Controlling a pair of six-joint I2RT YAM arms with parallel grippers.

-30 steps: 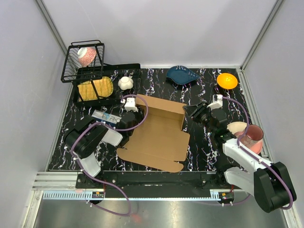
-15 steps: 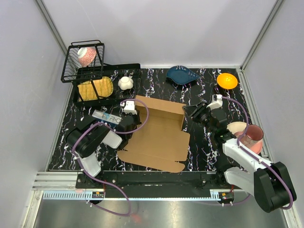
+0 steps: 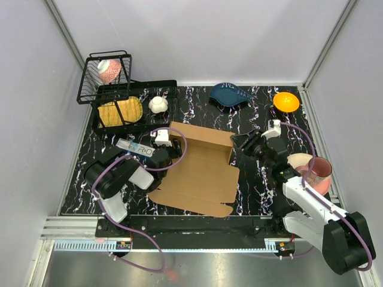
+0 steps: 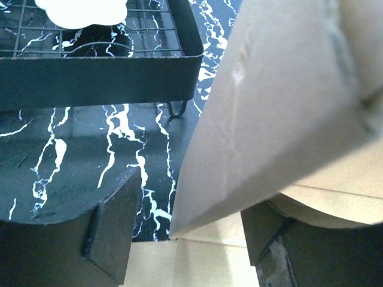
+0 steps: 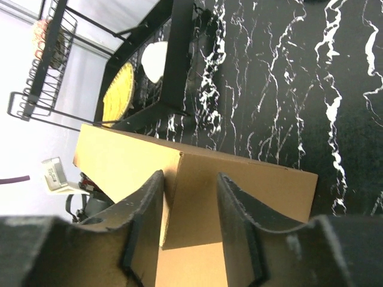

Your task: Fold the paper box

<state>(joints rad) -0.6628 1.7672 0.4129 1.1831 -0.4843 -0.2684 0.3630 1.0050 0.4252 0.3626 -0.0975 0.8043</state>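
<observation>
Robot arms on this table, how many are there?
2: the left arm at the plain brown cardboard box, left side; the right arm at its far right corner. None hidden.

Bright, even light falls from overhead, with soft shadows. Beyond the left pincer (image 4: 191, 206) a white object (image 4: 81, 9) glares out. The paper box (image 4: 281, 107) close to it is blurred.
</observation>
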